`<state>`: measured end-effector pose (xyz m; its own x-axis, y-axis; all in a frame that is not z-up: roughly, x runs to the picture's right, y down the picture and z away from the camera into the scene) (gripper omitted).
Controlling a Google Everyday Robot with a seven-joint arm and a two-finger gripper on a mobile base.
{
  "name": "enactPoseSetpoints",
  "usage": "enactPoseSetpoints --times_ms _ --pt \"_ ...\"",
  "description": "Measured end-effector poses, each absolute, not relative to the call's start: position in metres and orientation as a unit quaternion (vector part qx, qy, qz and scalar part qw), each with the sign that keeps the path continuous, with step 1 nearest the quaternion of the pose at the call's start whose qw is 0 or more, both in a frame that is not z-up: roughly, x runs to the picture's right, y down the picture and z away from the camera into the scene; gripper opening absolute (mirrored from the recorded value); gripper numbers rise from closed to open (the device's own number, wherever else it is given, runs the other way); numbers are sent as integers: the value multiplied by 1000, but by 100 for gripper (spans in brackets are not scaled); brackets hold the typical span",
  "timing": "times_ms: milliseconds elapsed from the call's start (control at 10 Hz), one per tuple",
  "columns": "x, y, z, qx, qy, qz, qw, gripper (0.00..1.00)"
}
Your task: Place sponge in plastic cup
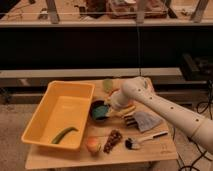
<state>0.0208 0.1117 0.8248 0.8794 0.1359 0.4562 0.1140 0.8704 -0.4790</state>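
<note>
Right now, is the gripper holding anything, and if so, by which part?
Cannot tell. The gripper is at the right edge of the dark bowl, right beside the teal sponge in it, but any hold on the sponge is hidden.

Light wooden counter point(150, 154) carries:
- big yellow plastic tub point(65, 105) on the left
- dark round bowl point(95, 116) just right of the tub
- small pale yellow-green translucent cup point(108, 85) near the back edge
- grey folded cloth point(147, 121) on the right
- white-handled brush point(145, 139) in front of the cloth
- round orange fruit point(93, 145) and dark reddish bunch point(113, 140) along the front

The gripper point(112, 104) hangs over the bowl's right rim.
</note>
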Motion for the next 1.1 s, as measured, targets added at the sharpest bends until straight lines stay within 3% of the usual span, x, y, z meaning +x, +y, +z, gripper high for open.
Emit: enactPoseSetpoints --times_ms 500,1100 --pt "17 104 820 -247 -259 -4 934 37" --pt "35 54 787 -208 -277 20 938 37"
